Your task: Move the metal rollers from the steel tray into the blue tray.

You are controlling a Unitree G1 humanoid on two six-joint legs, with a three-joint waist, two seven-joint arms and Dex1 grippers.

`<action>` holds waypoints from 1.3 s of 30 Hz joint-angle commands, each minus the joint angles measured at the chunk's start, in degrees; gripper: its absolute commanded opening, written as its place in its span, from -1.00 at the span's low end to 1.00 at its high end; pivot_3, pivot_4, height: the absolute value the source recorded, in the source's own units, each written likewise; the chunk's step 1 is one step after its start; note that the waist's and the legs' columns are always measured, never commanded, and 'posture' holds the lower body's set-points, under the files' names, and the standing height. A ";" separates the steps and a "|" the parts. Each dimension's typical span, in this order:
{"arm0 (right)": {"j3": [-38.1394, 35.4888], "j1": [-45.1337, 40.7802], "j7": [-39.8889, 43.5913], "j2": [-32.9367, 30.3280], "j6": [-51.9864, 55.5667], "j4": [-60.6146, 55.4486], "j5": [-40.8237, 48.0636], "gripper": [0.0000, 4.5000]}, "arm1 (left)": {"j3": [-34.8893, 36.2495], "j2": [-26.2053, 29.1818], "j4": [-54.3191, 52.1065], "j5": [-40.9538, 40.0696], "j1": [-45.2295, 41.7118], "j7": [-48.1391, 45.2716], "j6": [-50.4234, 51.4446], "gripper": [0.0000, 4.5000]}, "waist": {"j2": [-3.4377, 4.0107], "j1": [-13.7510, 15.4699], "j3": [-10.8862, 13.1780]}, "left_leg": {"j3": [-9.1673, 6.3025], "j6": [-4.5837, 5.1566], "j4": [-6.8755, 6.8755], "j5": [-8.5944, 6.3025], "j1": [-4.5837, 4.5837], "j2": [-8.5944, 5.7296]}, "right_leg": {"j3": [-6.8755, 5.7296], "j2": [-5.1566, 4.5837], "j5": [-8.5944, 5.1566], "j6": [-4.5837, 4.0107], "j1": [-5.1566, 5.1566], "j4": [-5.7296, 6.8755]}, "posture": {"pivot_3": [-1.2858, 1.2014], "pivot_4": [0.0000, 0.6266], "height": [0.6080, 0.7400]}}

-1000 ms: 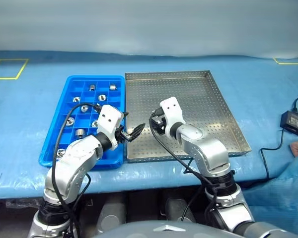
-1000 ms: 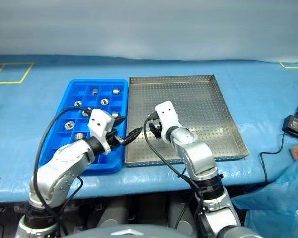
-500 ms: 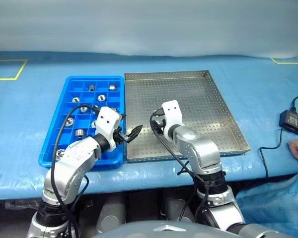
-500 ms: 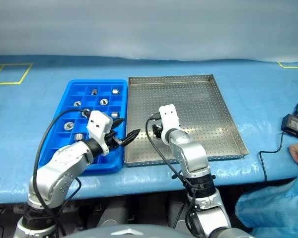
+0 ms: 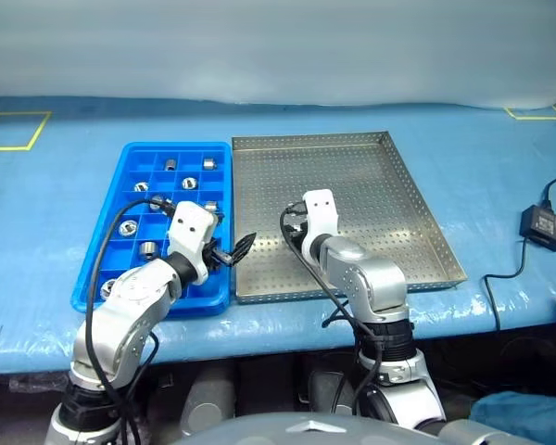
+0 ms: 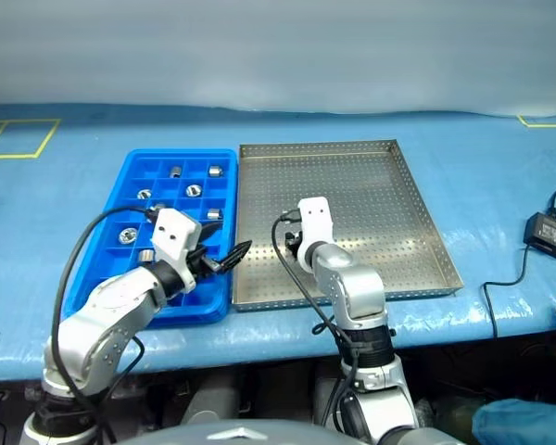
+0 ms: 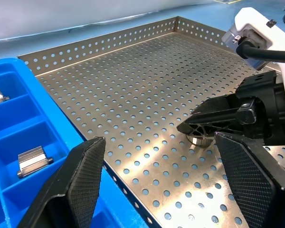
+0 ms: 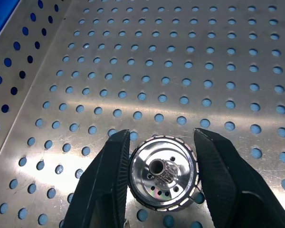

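1. The right gripper (image 8: 162, 178) has narrowed since a second ago; its two black fingers now clamp a small shiny metal roller (image 8: 162, 173) still resting on the large perforated steel tray (image 5: 371, 176). A lift looks next.
2. The left gripper (image 7: 166, 185) stands wide apart, holding nothing, over the seam between the trays.
3. The bright blue plastic compartment tray (image 5: 134, 153) holds several rollers (image 5: 127, 226), each in its own square. Both trays sit on the blue surface (image 5: 65, 139).
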 commanded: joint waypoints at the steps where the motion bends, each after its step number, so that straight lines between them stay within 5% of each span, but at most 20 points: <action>1: 2.13 -4.38 7.23 -0.58 -0.32 -5.78 5.63 -0.23 | 4.22 1.06 -7.18 -0.50 3.65 1.86 2.18 0.78 | 0.04 -0.07 0.03 | 0.03 0.00 -0.02 0.00 -0.01 0.01 | 0.02 0.00 0.00 0.00 -0.03 0.00 | 0.16 -0.52 1.00; 10: 11.58 -12.26 14.68 1.71 -6.30 0.97 7.69 -0.23 | 13.92 -0.24 -16.80 0.11 16.22 7.19 5.32 0.78 | 0.02 2.70 0.04 | -0.16 -0.01 -0.15 -0.01 0.11 0.09 | -0.13 0.13 -0.20 -0.31 -0.06 0.24 | 0.28 -0.52 1.00; 22: 15.22 -9.67 15.00 0.49 -6.76 3.81 6.80 -0.23 | 12.20 -0.47 -17.92 -0.02 16.45 9.05 6.35 0.78 | 0.01 6.20 0.04 | -0.21 -0.16 -0.16 0.04 -0.10 0.06 | -0.34 -0.17 -0.15 -0.19 -0.10 0.00 | 0.30 -0.52 1.00; 28: 14.98 -8.38 13.65 -0.08 -9.04 1.76 5.56 0.64 | 11.35 0.05 -16.36 -0.33 13.91 8.23 6.43 0.78 | 0.01 6.05 0.04 | -0.21 -0.18 -0.25 0.05 -0.09 -0.04 | -0.38 -0.08 -0.18 -0.24 -0.11 0.00 | 0.26 -0.52 1.00; 34: 10.32 -7.37 13.81 -3.20 -14.75 -4.24 5.80 0.64 | 7.24 -1.01 -13.08 -1.04 8.79 6.55 4.79 0.78 | 0.01 5.60 0.03 | -0.25 -0.21 -0.23 0.07 -0.09 -0.04 | -0.39 -0.10 -0.16 -0.21 -0.06 -0.05 | 0.21 -0.52 1.00; 39: 5.75 -3.53 20.83 -15.64 -14.46 -9.94 8.32 0.64 | 0.13 -2.90 -3.72 1.47 0.72 4.38 -0.70 0.78 | 0.01 5.24 0.04 | -0.20 -0.19 -0.19 0.07 -0.10 -0.10 | -0.43 -0.12 -0.07 -0.07 0.11 -0.38 | 0.13 -0.52 1.00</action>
